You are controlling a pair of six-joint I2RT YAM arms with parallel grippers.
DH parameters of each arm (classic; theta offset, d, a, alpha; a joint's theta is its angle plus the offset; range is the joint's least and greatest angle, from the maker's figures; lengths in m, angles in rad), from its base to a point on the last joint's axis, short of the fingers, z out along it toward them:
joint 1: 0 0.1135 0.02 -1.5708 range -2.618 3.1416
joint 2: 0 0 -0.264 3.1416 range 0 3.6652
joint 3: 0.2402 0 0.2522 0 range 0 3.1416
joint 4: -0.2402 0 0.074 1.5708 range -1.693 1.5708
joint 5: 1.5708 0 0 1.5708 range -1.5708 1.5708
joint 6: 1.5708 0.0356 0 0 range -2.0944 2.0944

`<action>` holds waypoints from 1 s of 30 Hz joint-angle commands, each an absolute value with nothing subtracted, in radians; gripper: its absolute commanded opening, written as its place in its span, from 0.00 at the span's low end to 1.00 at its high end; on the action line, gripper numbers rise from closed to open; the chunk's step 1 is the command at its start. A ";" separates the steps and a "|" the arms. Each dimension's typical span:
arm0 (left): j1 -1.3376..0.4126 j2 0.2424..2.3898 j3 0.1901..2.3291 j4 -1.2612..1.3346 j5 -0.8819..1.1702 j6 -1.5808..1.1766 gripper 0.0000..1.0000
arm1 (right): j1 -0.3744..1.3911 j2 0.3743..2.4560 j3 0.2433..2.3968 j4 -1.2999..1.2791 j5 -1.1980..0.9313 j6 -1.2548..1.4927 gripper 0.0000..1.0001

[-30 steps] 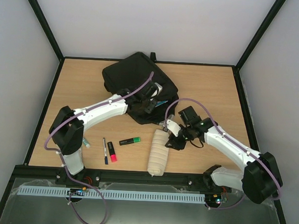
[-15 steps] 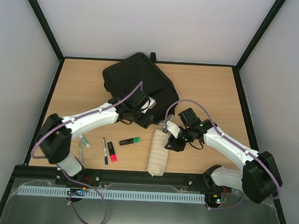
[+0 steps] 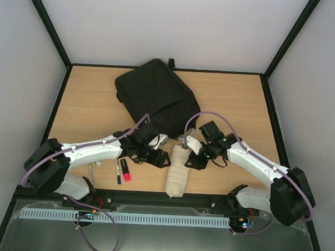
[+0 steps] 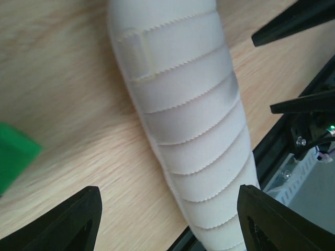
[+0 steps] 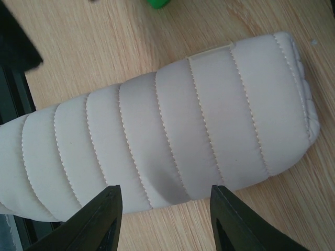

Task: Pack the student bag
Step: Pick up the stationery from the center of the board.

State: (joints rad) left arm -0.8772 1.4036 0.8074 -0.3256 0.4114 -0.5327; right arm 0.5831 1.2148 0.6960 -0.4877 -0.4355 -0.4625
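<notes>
Top external view: bag (image 3: 155, 97) lies back-centre on the table (image 3: 240, 106). Pouch (image 3: 177, 173) and pens (image 3: 122, 171) lie outside, so packing looks unfinished. Left gripper (image 4: 167, 193) spread wide, right gripper (image 5: 165, 191) parted, both empty over the pouch.

- Left arm (image 3: 94, 150) and right arm (image 3: 255, 162): smooth white shells on the long links
- Bulky black joints (image 3: 46, 173) at the shoulders and wrists
- A purple cable (image 3: 212, 113) loops along each arm
- Fingers (image 4: 68, 219): black, matt, tapering to points
- On the right wrist, what seems to be a small green light (image 3: 226, 138)
</notes>
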 commanded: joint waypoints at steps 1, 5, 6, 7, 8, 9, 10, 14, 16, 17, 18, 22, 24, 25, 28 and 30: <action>-0.925 1.476 0.796 -0.204 0.486 -0.612 0.73 | 0.589 1.202 0.685 -0.486 -0.409 -0.442 0.46; -0.951 1.556 0.810 -0.153 0.487 -0.652 0.67 | 0.589 1.166 0.688 -0.431 -0.288 -0.383 0.45; -0.952 1.574 0.814 -0.140 0.487 -0.662 0.67 | 0.588 1.150 0.682 -0.411 -0.252 -0.370 0.45; -0.953 1.591 0.818 -0.128 0.490 -0.668 0.66 | 0.587 1.134 0.675 -0.395 -0.223 -0.362 0.45; -0.955 1.609 0.827 -0.115 0.496 -0.674 0.65 | 0.584 1.122 0.670 -0.382 -0.196 -0.355 0.45; -0.957 1.634 0.842 -0.099 0.505 -0.678 0.63 | 0.579 1.115 0.667 -0.373 -0.174 -0.345 0.44; -0.960 1.651 0.853 -0.090 0.512 -0.678 0.61 | 0.571 1.111 0.668 -0.362 -0.151 -0.336 0.44; -0.966 1.714 0.910 -0.072 0.502 -0.687 0.47 | 0.529 1.100 0.670 -0.331 -0.074 -0.304 0.44; -0.966 1.736 0.936 -0.061 0.492 -0.692 0.38 | 0.503 1.082 0.669 -0.316 -0.033 -0.292 0.44; -0.967 1.743 0.951 -0.057 0.486 -0.695 0.34 | 0.486 1.068 0.668 -0.306 -0.013 -0.285 0.44; -0.965 1.750 0.967 -0.058 0.477 -0.699 0.30 | 0.465 1.051 0.672 -0.298 0.003 -0.273 0.44; -0.945 1.764 1.033 -0.039 0.454 -0.714 0.13 | 0.340 0.985 0.709 -0.312 -0.041 -0.242 0.50; -0.934 1.772 1.067 -0.030 0.445 -0.717 0.07 | 0.279 0.982 0.750 -0.353 -0.090 -0.217 0.53; -0.928 1.775 1.080 -0.025 0.444 -0.718 0.04 | 0.258 0.988 0.775 -0.378 -0.119 -0.203 0.54; -0.910 1.757 1.107 -0.004 0.426 -0.722 0.02 | 0.207 1.003 0.845 -0.450 -0.200 -0.142 0.58; -0.903 1.722 1.105 0.015 0.392 -0.724 0.02 | 0.184 1.012 0.884 -0.490 -0.258 -0.107 0.68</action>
